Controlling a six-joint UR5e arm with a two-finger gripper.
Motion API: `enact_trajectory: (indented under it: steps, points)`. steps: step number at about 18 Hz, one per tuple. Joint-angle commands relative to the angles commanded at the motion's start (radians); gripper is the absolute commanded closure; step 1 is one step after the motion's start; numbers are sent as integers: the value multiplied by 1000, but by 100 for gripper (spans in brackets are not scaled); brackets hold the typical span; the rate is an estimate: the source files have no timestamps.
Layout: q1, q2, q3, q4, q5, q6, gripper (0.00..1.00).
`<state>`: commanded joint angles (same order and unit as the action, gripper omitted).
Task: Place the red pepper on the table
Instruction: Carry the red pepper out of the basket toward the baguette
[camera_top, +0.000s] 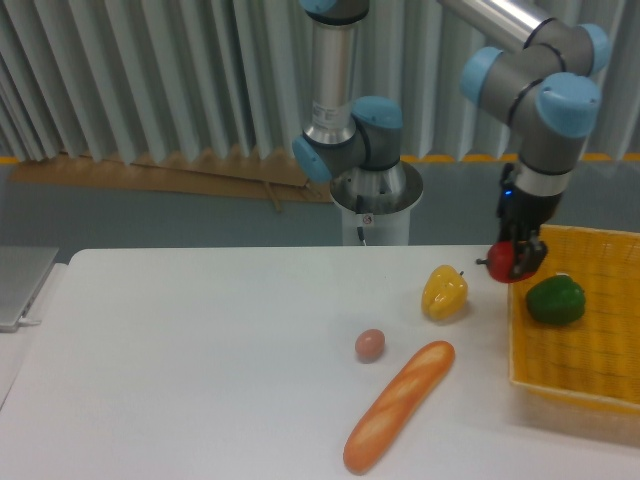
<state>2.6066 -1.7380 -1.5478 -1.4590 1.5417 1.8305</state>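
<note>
basket cut off right, red pepper partly hidden

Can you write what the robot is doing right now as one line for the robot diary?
gripper: shut on red pepper | pepper: in the air, at yellow basket's left edge | table: pepper not down yet

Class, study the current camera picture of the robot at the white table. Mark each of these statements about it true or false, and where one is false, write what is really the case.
1. The gripper holds the red pepper above the surface. True.
2. The green pepper lies on the table beside the bread. False: it lies inside the yellow basket.
3. The yellow pepper sits on the table, outside the basket. True.
4. The red pepper already rests on the tabletop. False: it is in the gripper, held near the basket's left rim.
5. The baguette lies in front of the small egg, nearer the camera. True.
</note>
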Motion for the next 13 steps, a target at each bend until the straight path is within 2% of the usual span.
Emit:
enact_trajectory:
  steps: [3,6,9,13]
  points:
    - [-77,-9,0,12,-8,-77,55]
    - [-146,-18,0,84,-35,-176,55]
    - [-218,-61,-2,155,-31,-273,55]
    - [-256,-103,-6,226,-25,-339,55]
